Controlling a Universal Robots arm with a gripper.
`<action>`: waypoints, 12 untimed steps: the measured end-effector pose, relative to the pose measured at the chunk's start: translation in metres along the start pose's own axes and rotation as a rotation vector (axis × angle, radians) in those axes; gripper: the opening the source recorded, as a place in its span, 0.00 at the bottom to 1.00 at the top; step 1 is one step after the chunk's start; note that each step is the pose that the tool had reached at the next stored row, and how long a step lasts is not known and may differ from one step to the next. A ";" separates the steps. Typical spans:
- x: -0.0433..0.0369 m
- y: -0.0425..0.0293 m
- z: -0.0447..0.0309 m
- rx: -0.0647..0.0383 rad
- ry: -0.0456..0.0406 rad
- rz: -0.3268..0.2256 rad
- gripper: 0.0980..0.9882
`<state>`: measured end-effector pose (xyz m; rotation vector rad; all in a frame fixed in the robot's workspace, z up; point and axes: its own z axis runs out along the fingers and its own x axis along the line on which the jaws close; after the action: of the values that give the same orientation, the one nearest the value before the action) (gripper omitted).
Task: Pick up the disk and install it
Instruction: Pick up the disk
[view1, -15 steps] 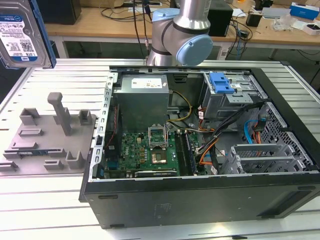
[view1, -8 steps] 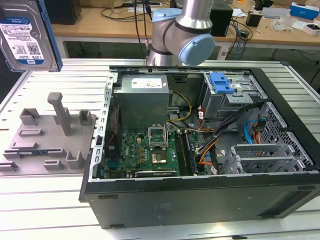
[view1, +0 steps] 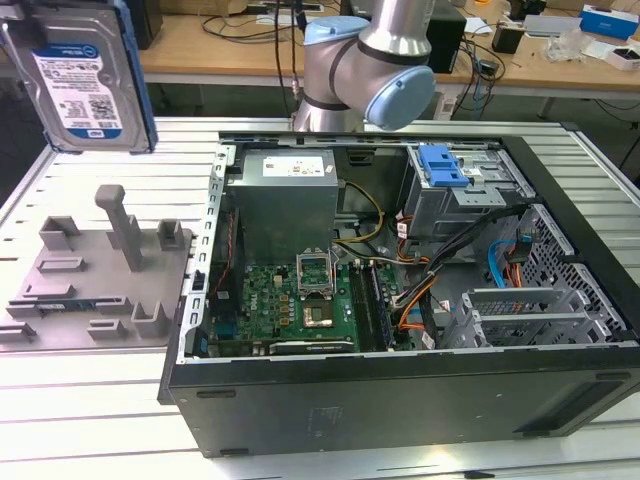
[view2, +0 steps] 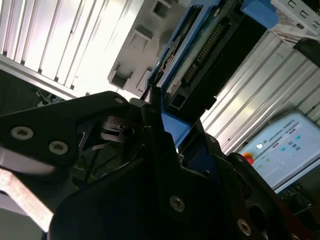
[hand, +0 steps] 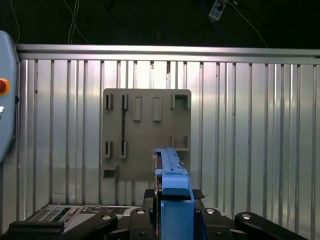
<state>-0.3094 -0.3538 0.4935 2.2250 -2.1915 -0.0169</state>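
grip: gripper (hand: 173, 196) clamped on hard drive (view1: 85, 85) by its blue-framed edge | pose: upright; held clear above grey fixture plate (view1: 60, 265), likely for carrying | open PC case (view1: 400, 400) well apart

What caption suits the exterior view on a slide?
The disk held aloft over the grey fixture plate, beside the open computer case.

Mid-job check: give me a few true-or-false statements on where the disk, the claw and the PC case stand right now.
The flat silver disk in its blue plastic bracket hangs clear above the grey plastic holder plate. True.
The claw is shut on the disk's bracket. True.
The disk sits inside the black metal computer case. False: it is outside, at the exterior view's left.
The case's side is closed. False: its green motherboard shows.
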 end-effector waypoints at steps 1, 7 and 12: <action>0.0032 -0.0085 -0.0002 0.000 -0.0002 0.000 0.30; 0.0153 -0.0408 -0.0008 0.000 -0.0016 0.000 0.30; 0.0273 -0.0658 -0.0013 0.000 -0.0028 0.000 0.30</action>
<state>-0.2432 -0.3801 0.4936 2.2263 -2.1928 -0.0201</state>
